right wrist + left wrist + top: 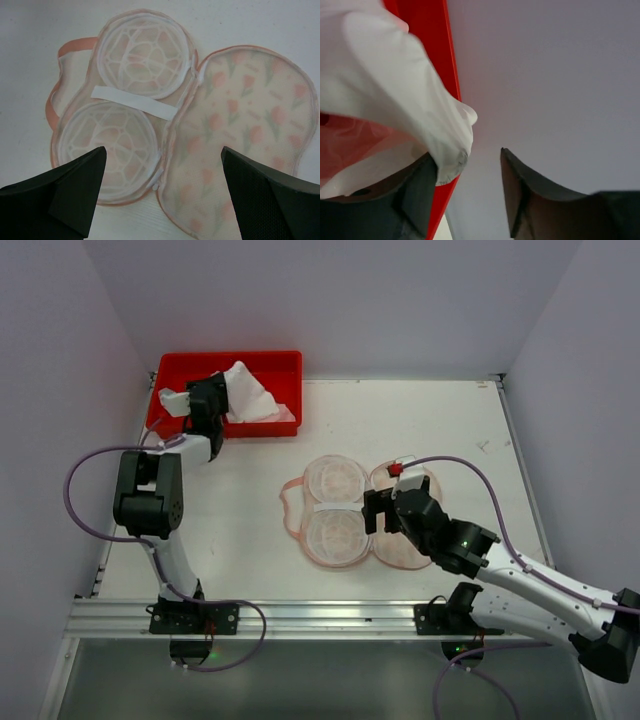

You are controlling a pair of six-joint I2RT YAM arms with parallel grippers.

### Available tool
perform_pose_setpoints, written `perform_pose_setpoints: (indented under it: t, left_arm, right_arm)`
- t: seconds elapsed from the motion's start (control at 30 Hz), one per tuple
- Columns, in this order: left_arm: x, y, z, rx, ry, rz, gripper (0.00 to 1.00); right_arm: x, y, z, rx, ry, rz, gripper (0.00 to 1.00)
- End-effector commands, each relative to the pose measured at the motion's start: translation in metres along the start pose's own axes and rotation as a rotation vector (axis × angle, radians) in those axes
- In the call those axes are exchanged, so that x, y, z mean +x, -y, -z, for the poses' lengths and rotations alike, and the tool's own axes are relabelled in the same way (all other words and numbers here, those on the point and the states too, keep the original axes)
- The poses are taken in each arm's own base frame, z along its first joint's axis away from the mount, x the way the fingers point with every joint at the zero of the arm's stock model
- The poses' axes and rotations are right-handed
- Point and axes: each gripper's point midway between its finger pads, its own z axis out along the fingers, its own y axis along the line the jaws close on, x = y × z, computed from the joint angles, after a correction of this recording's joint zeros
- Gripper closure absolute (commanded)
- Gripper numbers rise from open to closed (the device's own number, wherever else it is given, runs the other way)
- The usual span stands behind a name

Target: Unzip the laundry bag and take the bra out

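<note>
The laundry bag (335,510) lies unzipped and spread open in the middle of the table. One half (130,50) holds two round white plastic cages. The other half (240,115) is peach mesh with a tulip print, and the zip pull (161,182) sits at the near waist between them. My right gripper (382,512) (162,150) hovers open well above that waist, with nothing between its fingers. A soft white fabric piece, apparently the bra (250,400) (385,75), lies heaped in the red tray (270,360). My left gripper (213,385) (468,155) is open beside it, and the cloth drapes against its left finger.
The red tray (427,40) stands at the back left corner, close to the side and back walls. White walls enclose the table on three sides. The aluminium rail (300,618) with both arm bases runs along the near edge.
</note>
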Motion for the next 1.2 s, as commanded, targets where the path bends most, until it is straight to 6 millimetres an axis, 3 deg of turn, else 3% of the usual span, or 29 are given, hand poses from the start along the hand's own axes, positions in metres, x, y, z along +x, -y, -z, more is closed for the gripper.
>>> perform_pose_setpoints:
  t: [0.0,0.03,0.13,0.2,0.23,0.27,0.3,0.37,0.43,0.47,0.53,0.6,0.8,0.9,0.93,1.0,1.07,1.1,1.13,1.17]
  left_arm:
    - [-0.029,0.017,-0.012,0.042,0.104,-0.100,0.41]
    - [-0.029,0.020,-0.015,0.035,0.092,-0.129,0.28]
    - [-0.036,0.014,-0.012,-0.006,0.077,-0.178,0.08]
    - [-0.043,0.006,-0.007,-0.029,0.067,-0.193,0.01]
    - [-0.044,0.011,-0.001,-0.027,0.044,-0.205,0.00]
    - [-0.042,-0.001,0.004,-0.071,0.021,-0.228,0.00]
    - [-0.057,-0.002,0.004,-0.081,0.034,-0.275,0.00]
    - [-0.060,0.005,0.010,-0.086,0.013,-0.368,0.00]
    - [-0.058,0.011,0.006,-0.079,-0.029,-0.535,0.00]
    - [-0.059,0.008,0.001,-0.091,-0.054,-0.584,0.00]
    - [-0.047,-0.003,-0.010,-0.105,-0.147,-0.668,0.00]
    - [-0.043,-0.018,-0.013,-0.137,-0.208,-0.680,0.00]
    - [-0.011,-0.002,0.003,-0.016,-0.385,-0.712,0.00]
    - [0.003,0.022,0.028,0.032,-0.470,-0.772,0.00]
    - [0.005,0.017,0.041,-0.007,-0.519,-0.790,0.00]
    - [0.010,0.028,0.067,0.018,-0.554,-0.847,0.00]
    - [0.013,0.021,0.093,-0.001,-0.621,-0.875,0.00]
    - [0.010,0.031,0.110,0.029,-0.629,-0.899,0.00]
    - [0.013,0.010,0.126,0.002,-0.695,-0.900,0.00]
    - [0.012,0.006,0.137,0.006,-0.708,-0.910,0.00]
  right_arm:
    - [-0.013,-0.002,-0.003,-0.011,0.030,-0.052,0.01]
    - [-0.014,-0.001,-0.005,-0.003,0.026,-0.081,0.01]
    - [-0.013,0.010,-0.010,0.032,-0.007,-0.159,0.01]
    - [-0.012,0.024,-0.016,0.054,-0.055,-0.229,0.01]
    - [-0.011,0.028,-0.019,0.066,-0.074,-0.270,0.01]
    - [-0.007,0.034,-0.023,0.091,-0.107,-0.291,0.01]
    - [-0.006,0.046,-0.027,0.124,-0.123,-0.330,0.01]
    - [0.000,0.066,-0.036,0.186,-0.167,-0.406,0.01]
    - [0.005,0.069,-0.042,0.166,-0.216,-0.480,0.01]
    - [0.010,0.082,-0.046,0.198,-0.233,-0.524,0.01]
    - [0.015,0.092,-0.049,0.221,-0.250,-0.576,0.01]
    - [0.025,0.115,-0.053,0.300,-0.265,-0.630,0.01]
    - [0.049,0.165,-0.059,0.436,-0.319,-0.804,0.01]
    - [0.063,0.179,-0.067,0.483,-0.369,-0.829,0.01]
    - [0.071,0.181,-0.071,0.493,-0.399,-0.835,0.01]
    - [0.076,0.182,-0.076,0.492,-0.415,-0.847,0.01]
    - [0.087,0.181,-0.081,0.492,-0.452,-0.855,0.01]
    - [0.090,0.177,-0.084,0.470,-0.469,-0.863,0.02]
    - [0.094,0.175,-0.087,0.459,-0.487,-0.867,0.02]
    - [0.095,0.174,-0.088,0.455,-0.493,-0.865,0.02]
